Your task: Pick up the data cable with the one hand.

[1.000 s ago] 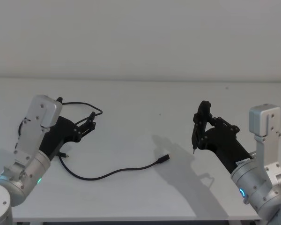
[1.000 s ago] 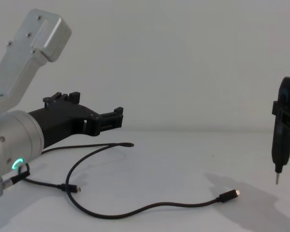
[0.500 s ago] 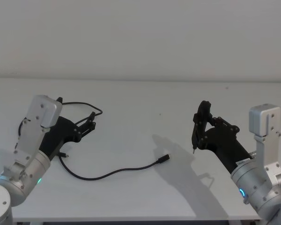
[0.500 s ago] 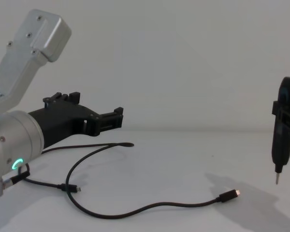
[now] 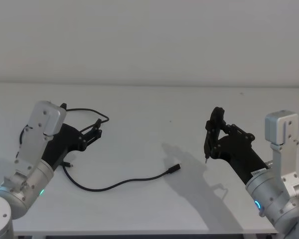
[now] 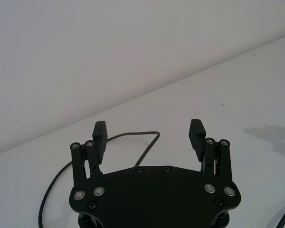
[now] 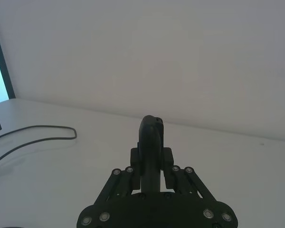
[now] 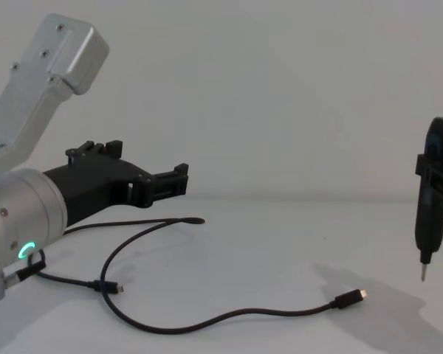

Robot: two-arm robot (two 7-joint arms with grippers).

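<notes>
A white table spans the whole scene in front of a plain pale wall. On your robot's left, a thick silver arm with a green glowing ring carries the left gripper, black and angular. It hangs above the left part of the table, its two fingers spread wide apart with nothing between them. On the right, the right gripper is closed around a narrow black tool. The tool is upright, its thin metal tip pointing down and clear of the table. The data cable lies flat on the table: long, thin, black and flexible. It loops on the left side, passing beneath the left gripper without touching it, then sweeps in a shallow curve toward the middle of the table. That end finishes in a small black plug with a silver tip, lying between the two grippers. The other plug lies near the left arm.
</notes>
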